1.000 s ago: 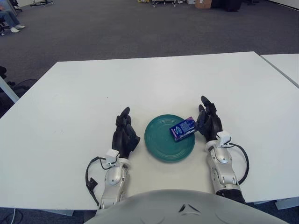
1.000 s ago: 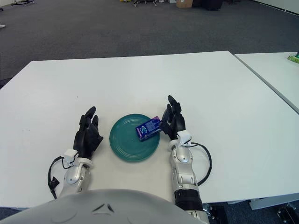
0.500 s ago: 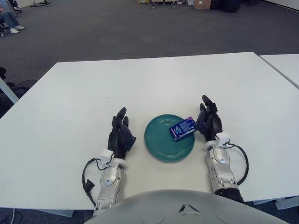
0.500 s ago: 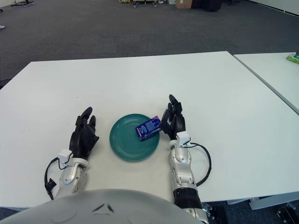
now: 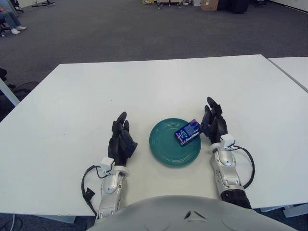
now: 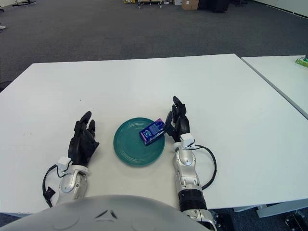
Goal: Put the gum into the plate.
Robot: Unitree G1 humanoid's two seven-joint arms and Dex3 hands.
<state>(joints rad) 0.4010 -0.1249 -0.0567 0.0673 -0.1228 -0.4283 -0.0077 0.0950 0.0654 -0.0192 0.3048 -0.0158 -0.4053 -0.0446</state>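
Note:
The gum (image 5: pixel 187 132) is a small blue box lying tilted on the right side of the round green plate (image 5: pixel 166 144), its right end over the rim. My right hand (image 5: pixel 213 125) stands just right of the plate with fingers stretched out, its thumb right at the box's right end; nothing is gripped. My left hand (image 5: pixel 121 142) shows left of the plate, a small gap away, fingers relaxed and holding nothing.
The plate sits near the front of a wide white table (image 5: pixel 159 82). A second white table (image 5: pixel 293 67) stands off to the right with a small green item (image 6: pixel 302 60) on it. Grey carpet lies beyond.
My left hand has drawn back and to the left, away from the plate. The right hand, gum and plate have barely shifted.

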